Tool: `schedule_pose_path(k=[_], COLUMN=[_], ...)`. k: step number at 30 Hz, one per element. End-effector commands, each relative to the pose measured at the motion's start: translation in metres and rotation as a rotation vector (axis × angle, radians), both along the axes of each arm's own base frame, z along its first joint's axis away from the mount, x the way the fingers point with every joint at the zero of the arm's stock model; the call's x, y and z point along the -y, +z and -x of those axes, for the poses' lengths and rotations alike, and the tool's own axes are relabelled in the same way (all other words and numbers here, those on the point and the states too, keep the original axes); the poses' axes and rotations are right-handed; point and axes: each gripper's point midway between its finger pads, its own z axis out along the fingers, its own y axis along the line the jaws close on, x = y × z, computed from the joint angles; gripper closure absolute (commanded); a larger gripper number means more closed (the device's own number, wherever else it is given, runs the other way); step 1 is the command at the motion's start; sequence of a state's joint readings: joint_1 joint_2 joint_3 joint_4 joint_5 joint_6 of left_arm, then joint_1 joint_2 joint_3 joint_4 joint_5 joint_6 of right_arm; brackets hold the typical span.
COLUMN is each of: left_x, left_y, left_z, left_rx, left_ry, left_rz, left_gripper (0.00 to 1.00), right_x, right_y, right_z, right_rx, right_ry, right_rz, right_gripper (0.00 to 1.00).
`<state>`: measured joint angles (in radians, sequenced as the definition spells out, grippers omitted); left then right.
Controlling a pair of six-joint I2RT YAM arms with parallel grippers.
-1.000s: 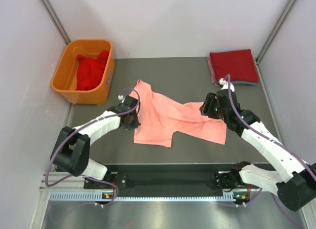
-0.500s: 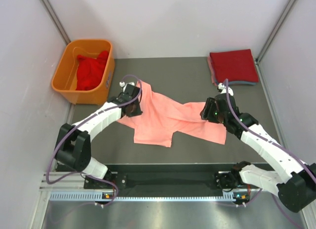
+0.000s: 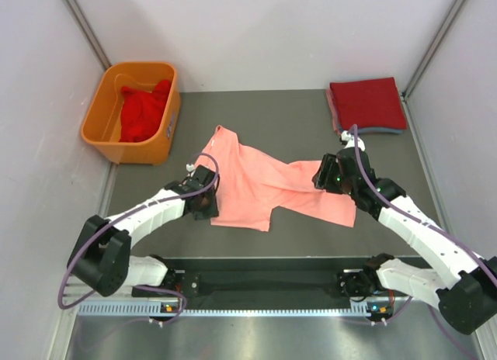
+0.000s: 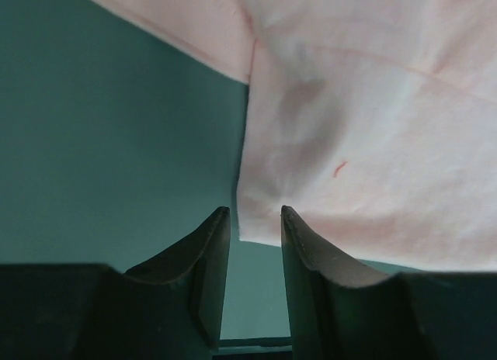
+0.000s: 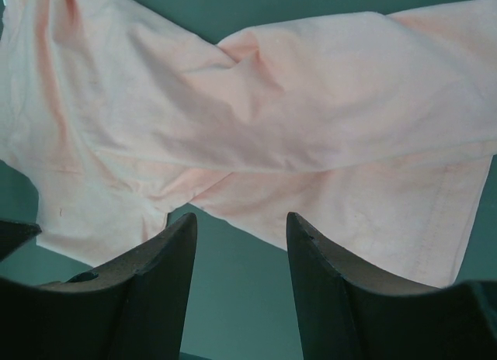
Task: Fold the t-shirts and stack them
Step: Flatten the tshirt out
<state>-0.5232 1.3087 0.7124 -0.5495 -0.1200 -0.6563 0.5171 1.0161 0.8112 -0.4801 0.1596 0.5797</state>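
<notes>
A salmon-pink t-shirt [image 3: 264, 181] lies rumpled and partly spread in the middle of the dark table. My left gripper [image 3: 208, 207] sits at the shirt's near left edge. In the left wrist view the left gripper [image 4: 252, 211] is open and holds nothing, and a corner of the shirt [image 4: 349, 127] lies just past its tips. My right gripper [image 3: 320, 176] hovers over the shirt's right part. In the right wrist view it [image 5: 241, 216] is open over bare table, with the shirt [image 5: 272, 119] spread ahead of it. A folded red t-shirt [image 3: 366, 104] tops a stack at the back right.
An orange tub [image 3: 105, 104] stands at the back left with crumpled red t-shirts [image 3: 144, 112] inside. White walls close in both sides and the back. A black rail [image 3: 264, 282] runs along the near edge between the arm bases.
My left gripper opened and let go, then drew back toward the near edge. The shirt's left part now lies spread wider. The right arm barely moved.
</notes>
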Motion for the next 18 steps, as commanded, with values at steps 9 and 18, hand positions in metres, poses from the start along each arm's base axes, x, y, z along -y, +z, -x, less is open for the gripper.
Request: schedule_pose_path(k=[9, 18], left_x=[0.004, 0.026], left_y=[-0.029, 0.052], left_z=[0.002, -0.066], left_rx=[-0.028, 0.185], left_ry=[0.028, 0.014], left_rz=[-0.019, -0.009], left_gripper=[0.7, 1.0], right_x=[-0.007, -0.006], right_y=[0.014, 0.007], right_z=[0.0, -0.001], right_rx=[0.056, 0.047], right_ry=[0.009, 0.002], right_rz=[-0.033, -0.02], right_gripper=[0.5, 0.5])
